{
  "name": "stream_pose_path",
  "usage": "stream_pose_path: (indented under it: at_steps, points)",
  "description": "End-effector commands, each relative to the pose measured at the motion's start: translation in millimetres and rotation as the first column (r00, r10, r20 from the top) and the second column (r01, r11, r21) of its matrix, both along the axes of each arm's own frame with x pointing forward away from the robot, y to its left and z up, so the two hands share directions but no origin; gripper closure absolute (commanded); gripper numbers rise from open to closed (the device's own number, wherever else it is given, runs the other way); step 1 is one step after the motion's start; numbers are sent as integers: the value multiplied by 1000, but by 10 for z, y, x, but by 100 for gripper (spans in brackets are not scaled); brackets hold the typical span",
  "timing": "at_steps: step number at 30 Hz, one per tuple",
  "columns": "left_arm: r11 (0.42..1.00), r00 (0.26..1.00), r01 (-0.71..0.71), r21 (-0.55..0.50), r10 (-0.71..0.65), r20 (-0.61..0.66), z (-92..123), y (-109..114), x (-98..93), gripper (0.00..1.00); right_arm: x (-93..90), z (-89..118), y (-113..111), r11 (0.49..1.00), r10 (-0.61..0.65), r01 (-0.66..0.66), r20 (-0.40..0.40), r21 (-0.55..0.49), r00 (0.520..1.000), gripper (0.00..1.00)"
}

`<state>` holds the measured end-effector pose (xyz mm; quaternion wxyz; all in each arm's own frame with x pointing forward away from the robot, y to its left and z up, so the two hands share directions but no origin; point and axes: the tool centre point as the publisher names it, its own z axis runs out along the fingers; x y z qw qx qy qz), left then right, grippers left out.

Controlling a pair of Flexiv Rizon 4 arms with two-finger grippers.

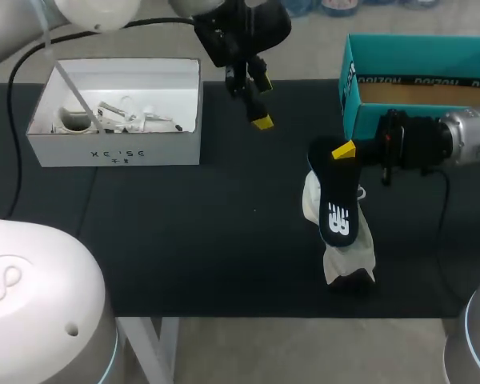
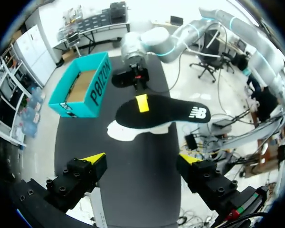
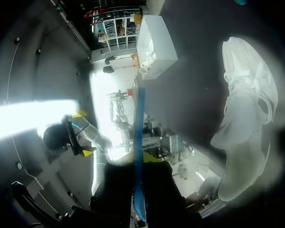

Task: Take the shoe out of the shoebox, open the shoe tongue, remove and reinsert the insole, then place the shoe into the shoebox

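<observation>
My right gripper [image 1: 344,150] is shut on the edge of a black insole [image 1: 340,204] with a white logo, which is held level above the table. Under the insole and a little in front of it, a white shoe [image 1: 346,258] lies on the black mat. In the right wrist view the insole [image 3: 138,137] shows edge-on as a thin blue strip between the fingers, and the shoe [image 3: 249,109] lies beside it. My left gripper [image 1: 252,100] hangs open in the air at the back middle, well apart from the insole [image 2: 166,111]. The white shoebox [image 1: 116,148] stands at the back left.
A teal box [image 1: 416,56] stands at the back right, behind my right arm. The white shoebox holds crumpled paper [image 1: 124,116]. The black mat [image 1: 184,240] covers the table up to its front edge.
</observation>
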<state>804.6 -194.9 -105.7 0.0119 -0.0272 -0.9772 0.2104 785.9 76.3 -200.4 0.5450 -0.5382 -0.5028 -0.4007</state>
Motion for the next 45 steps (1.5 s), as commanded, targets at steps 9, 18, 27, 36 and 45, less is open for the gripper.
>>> stream_pose_path:
  at_steps: [9,18,27,36,45]
  points:
    - [937,928,349,33,-350,124,177,-71,108,0,-8,0,9,1000,-2,2,0,-2,1000,100]
    - [700,668,710,76,-704,241,216,-171,42,0,-8,0,9,1000,-2,2,0,-2,1000,100]
    - [554,521,824,119,-823,227,170,-384,-147,0,-8,0,9,1000,-2,2,0,-2,1000,100]
    - [418,389,891,179,-905,174,125,-437,-234,0,-8,0,9,1000,-2,2,0,-2,1000,100]
    - [402,369,862,309,-915,162,170,-451,-201,0,-8,0,9,1000,-2,2,0,-2,1000,100]
